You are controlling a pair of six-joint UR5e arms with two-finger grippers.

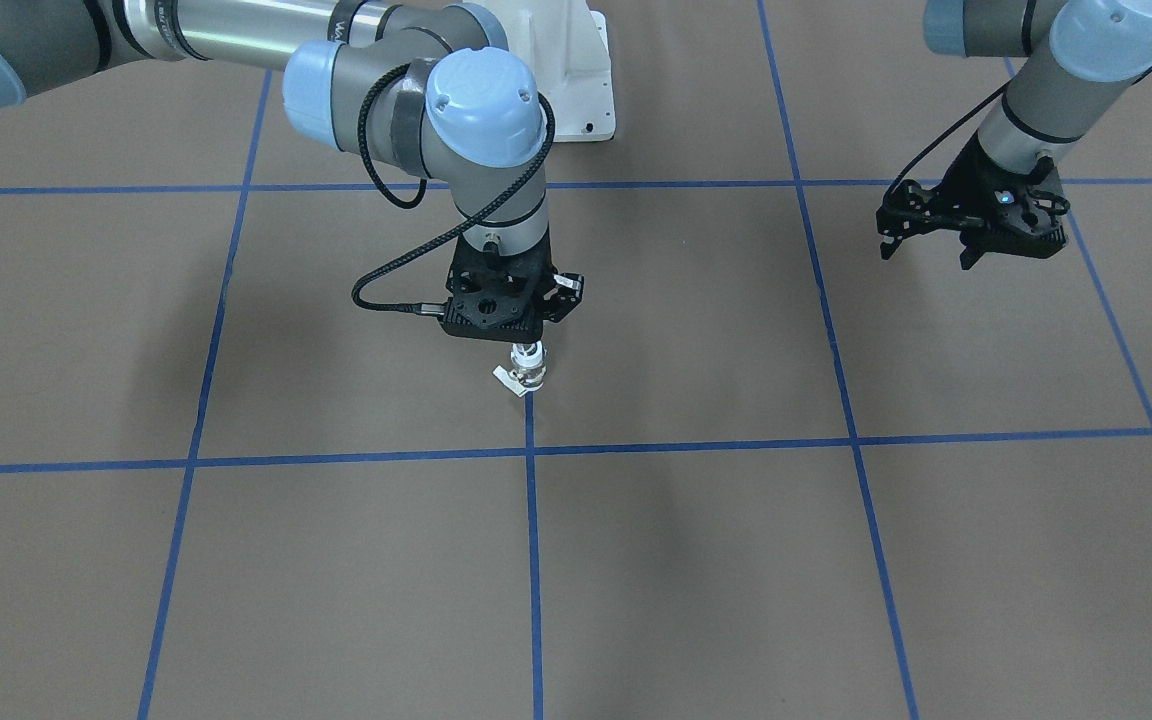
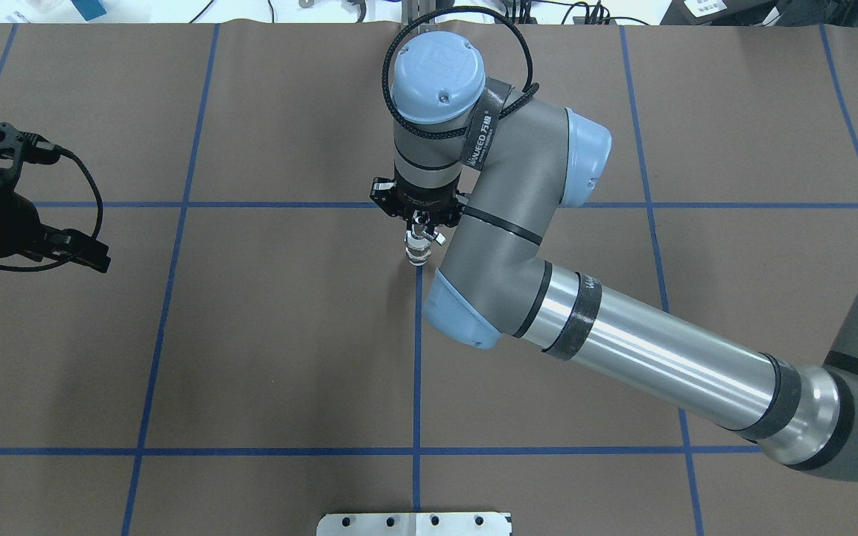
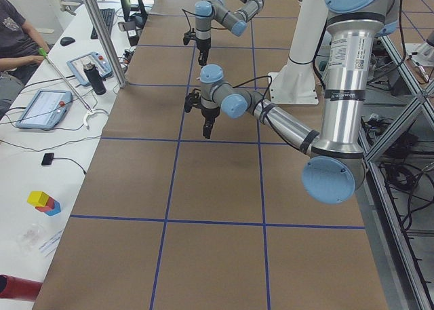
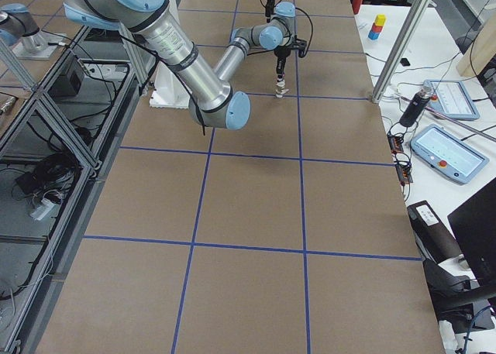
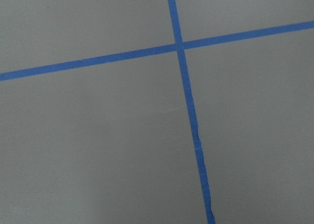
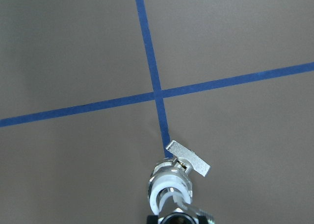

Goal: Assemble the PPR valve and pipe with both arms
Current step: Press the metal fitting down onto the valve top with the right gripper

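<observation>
Our right gripper [image 1: 526, 342] is clenched on the top of the PPR valve [image 1: 530, 372], held upright mid-table at the end of a blue tape line [image 1: 530, 425]. The left gripper [image 1: 926, 255] hangs released and empty, well apart. The pipe we cannot make out. We judge the risk is toppling: a release while tilted would tip the valve.

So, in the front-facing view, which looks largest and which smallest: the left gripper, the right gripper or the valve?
1. the left gripper, spread open and seen side-on.
2. the right gripper, pointing straight down and so foreshortened; I would not trust the gap between these two.
3. the valve, by far the smallest.
</observation>
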